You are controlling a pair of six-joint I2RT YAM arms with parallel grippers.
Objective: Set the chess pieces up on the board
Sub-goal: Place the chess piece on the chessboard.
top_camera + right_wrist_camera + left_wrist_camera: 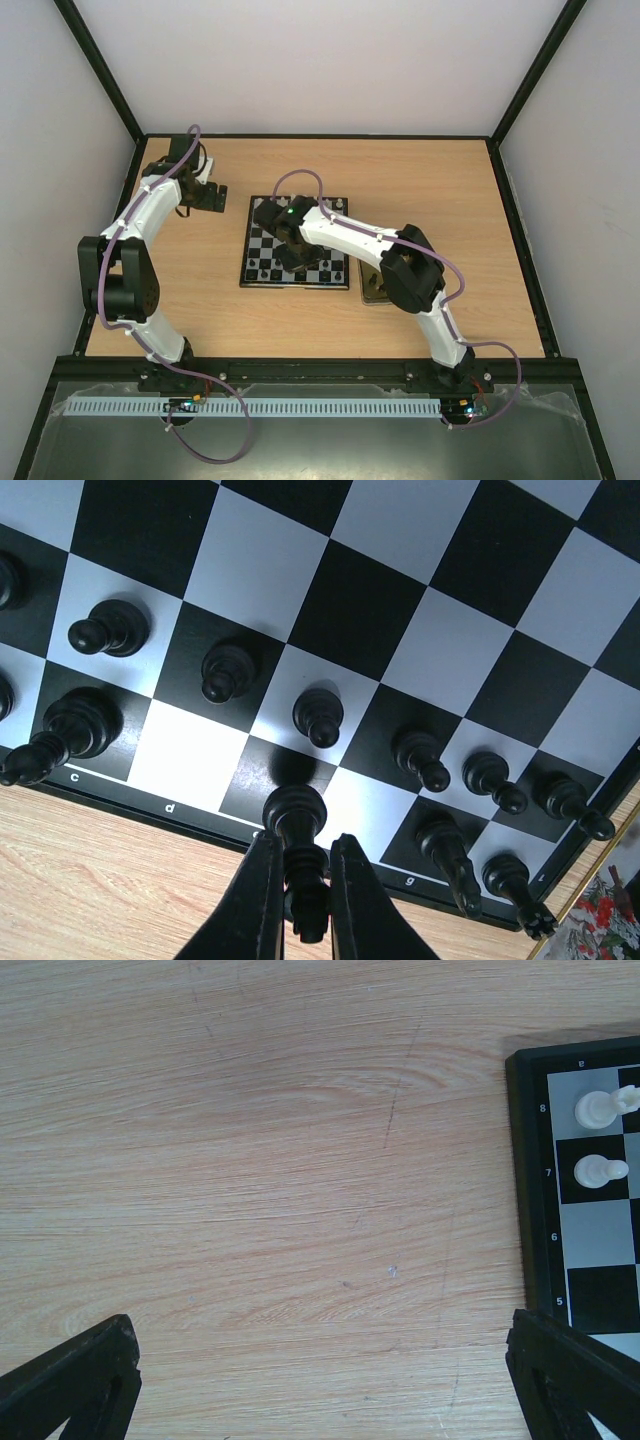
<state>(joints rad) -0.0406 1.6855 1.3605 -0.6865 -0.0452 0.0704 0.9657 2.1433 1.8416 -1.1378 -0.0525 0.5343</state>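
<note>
The board (296,287) lies mid-table, and black chess pieces stand along its near rows. My right gripper (292,250) hovers over that near edge, shut on a tall black piece (295,815) by its upper stem. Its base hangs just above a dark back-row square (285,770) near the "d" label. Black pawns (318,716) line the second row, and a knight (448,845) stands further right. My left gripper (320,1335) is open over bare wood left of the board's rim (520,1190), nothing between its fingers. Two white pieces (597,1108) stand in that corner.
A gold-rimmed tin (372,290) sits against the board's right side, partly under my right arm; its patterned corner (610,920) shows in the right wrist view. Black frame rails (320,136) border the wooden table.
</note>
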